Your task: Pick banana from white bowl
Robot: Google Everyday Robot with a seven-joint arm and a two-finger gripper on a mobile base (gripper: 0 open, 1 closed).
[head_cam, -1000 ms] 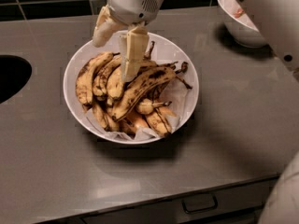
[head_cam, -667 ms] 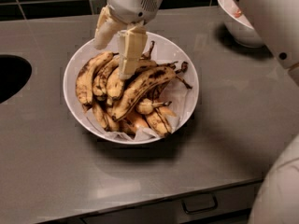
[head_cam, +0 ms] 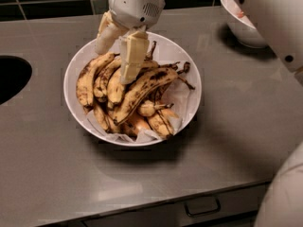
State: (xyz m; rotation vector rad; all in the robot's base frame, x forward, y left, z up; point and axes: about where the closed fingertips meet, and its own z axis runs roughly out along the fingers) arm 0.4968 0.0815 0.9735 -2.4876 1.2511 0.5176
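Note:
The wide white bowl [head_cam: 187,63], lined with white paper, sits mid-counter and holds several speckled yellow-brown bananas. My gripper [head_cam: 113,64] hangs over the bowl's back left part with its two pale fingers apart. The left fingertip [head_cam: 101,46] is by the bowl's back rim and the right fingertip [head_cam: 126,74] rests down among the fruit. A plump yellow-tan banana [head_cam: 115,86] lies between and just below the fingers. A longer black-streaked banana [head_cam: 142,89] lies just right of the right finger. Nothing is held.
A deeper white bowl [head_cam: 241,30] stands at the back right, partly hidden by my arm [head_cam: 274,18]. A dark round opening [head_cam: 12,77] is cut into the counter at the left. A drawer handle [head_cam: 202,207] sits below the front edge.
The gripper has eased slightly down into the pile, the right finger edging left. The bananas and bowl have not moved.

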